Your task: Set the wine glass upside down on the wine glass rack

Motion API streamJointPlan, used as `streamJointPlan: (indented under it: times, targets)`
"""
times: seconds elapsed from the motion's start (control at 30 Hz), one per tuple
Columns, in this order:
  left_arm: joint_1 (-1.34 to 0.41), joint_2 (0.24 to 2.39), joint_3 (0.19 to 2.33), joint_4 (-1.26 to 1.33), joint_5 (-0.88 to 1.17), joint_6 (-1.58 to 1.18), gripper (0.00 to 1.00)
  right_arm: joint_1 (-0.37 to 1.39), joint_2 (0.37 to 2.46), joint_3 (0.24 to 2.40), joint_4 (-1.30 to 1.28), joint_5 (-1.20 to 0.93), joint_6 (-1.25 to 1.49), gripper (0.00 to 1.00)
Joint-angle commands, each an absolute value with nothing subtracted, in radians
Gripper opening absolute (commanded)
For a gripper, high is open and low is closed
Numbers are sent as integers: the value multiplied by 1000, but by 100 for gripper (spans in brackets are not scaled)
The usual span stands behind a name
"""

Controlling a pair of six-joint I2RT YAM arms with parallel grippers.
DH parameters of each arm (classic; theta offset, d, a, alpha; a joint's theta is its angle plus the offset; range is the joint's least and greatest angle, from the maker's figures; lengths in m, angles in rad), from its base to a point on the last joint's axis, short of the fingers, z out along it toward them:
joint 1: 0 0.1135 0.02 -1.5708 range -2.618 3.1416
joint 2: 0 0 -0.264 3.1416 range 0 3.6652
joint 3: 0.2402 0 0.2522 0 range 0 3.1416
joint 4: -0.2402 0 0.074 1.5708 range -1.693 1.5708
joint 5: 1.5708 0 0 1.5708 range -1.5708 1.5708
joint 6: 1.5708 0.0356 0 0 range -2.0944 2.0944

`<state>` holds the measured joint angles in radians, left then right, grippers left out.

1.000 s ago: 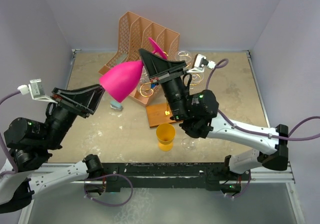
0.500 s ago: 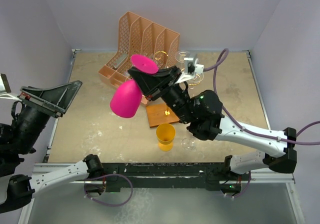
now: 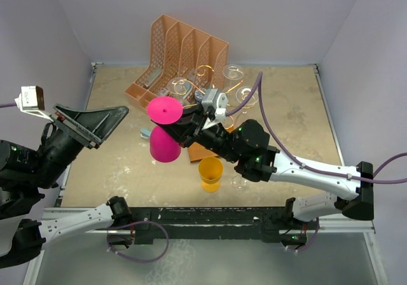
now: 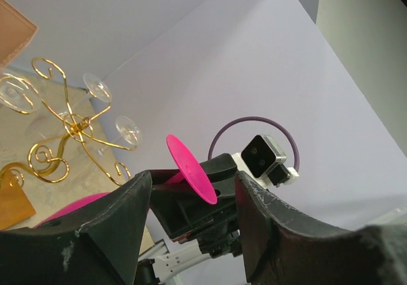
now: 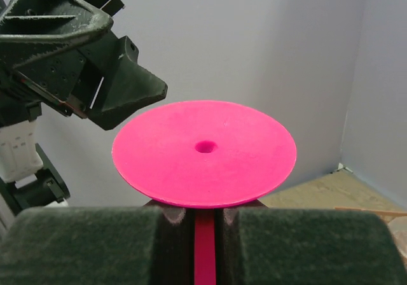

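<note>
The pink wine glass [image 3: 165, 146] hangs upside down, foot [image 3: 164, 110] up, bowl down, above the table left of the rack. My right gripper [image 3: 182, 127] is shut on its stem [image 5: 205, 250], just under the foot [image 5: 203, 151]. The wine glass rack [image 3: 202, 76], gold wire spirals on a wooden base [image 3: 197, 153], stands right behind the glass. It also shows in the left wrist view [image 4: 68, 127]. My left gripper [image 3: 96, 123] is open and empty, left of the glass. It faces the foot [image 4: 189, 169] and the right gripper.
A peach slotted file organizer [image 3: 184, 43] stands at the back. Clear glasses [image 3: 233, 73] hang on the rack's right side. An orange cup [image 3: 210, 172] and a clear glass [image 3: 240, 183] stand near the front. A small blue item [image 3: 146, 133] lies left of the pink bowl.
My right arm has swung the pink glass left and down, turning it from tilted to foot-up. My left gripper has stayed to the left of the bowl.
</note>
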<state>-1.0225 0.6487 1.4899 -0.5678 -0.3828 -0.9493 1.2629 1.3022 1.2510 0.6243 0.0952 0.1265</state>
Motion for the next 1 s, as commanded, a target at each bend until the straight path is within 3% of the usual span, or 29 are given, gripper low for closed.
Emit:
streamJointPlan:
  times: [0.0,0.17,0.53,0.97]
  targets:
    - [-1023,668,1493,-588,-335,-1012,53,1267,1289,1276,652,84,22,0]
    - [-1023,662,1498,-719,-362,-1069,53,1267,1304,1296,624,87,-25,0]
    - [-1023,625,1382,-648,-297,-1177,53,1275,1367,1350,569,56,-47,0]
    - [-1023,568,1290,-592,-432,-1233,32,1279,1366,1313,582,27,-54,0]
